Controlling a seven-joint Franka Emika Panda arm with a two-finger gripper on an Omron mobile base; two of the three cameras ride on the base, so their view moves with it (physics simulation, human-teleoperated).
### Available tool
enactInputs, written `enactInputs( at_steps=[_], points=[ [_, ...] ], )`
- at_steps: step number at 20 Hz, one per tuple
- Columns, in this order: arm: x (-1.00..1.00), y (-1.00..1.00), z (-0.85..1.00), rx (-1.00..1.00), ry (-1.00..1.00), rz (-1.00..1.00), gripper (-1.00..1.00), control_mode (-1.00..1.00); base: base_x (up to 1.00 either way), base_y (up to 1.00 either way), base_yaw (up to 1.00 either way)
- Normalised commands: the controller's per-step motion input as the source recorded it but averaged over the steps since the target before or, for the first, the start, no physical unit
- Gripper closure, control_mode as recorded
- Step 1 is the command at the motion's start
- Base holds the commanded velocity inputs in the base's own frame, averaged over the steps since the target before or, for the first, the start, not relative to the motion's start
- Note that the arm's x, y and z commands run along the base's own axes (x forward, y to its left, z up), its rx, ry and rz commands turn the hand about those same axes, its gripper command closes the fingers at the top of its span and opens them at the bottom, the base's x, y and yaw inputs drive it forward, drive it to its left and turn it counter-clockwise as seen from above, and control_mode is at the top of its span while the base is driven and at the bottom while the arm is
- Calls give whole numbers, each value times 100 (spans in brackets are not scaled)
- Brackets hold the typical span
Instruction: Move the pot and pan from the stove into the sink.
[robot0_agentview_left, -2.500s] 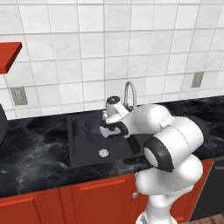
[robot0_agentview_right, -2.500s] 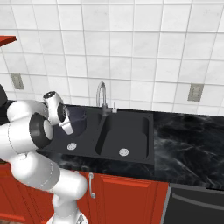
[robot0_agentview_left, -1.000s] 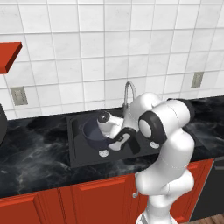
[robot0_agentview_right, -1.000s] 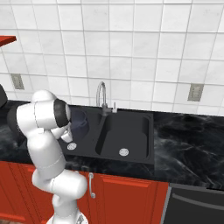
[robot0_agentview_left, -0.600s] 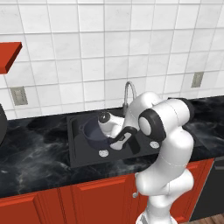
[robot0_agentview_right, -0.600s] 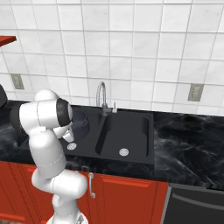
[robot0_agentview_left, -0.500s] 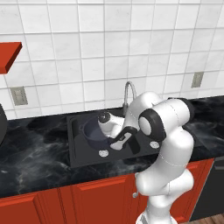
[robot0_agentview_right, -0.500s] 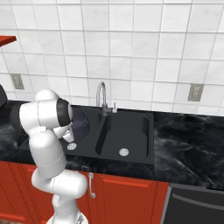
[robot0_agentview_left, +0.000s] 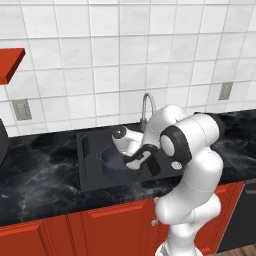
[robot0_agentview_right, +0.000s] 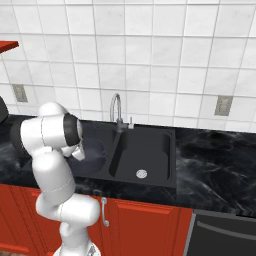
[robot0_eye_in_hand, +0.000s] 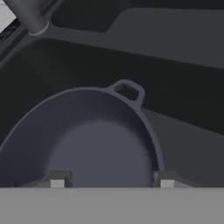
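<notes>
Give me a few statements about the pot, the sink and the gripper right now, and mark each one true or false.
1. The pot sits in the sink. True.
2. The pot has a lid on. False: it is open and empty.
3. The gripper has its fingers spread apart. True.
4. The pan lies inside the pot. False: nothing is in the pot.
5. The faucet rises behind the sink. True.
</notes>
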Motion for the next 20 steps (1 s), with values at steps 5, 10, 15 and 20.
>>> enactInputs(
  at_steps=[5,10,15,20],
  points=[
    [-12,2,64,0,-1,-6,-100,-100,0,0,0],
    [-59,0,65,0,0,-2,-100,-100,0,0,0],
    [-58,2,89,0,6,0,-100,-100,0,0,0],
    [-58,3,99,0,6,1,-100,-100,0,0,0]
  ],
)
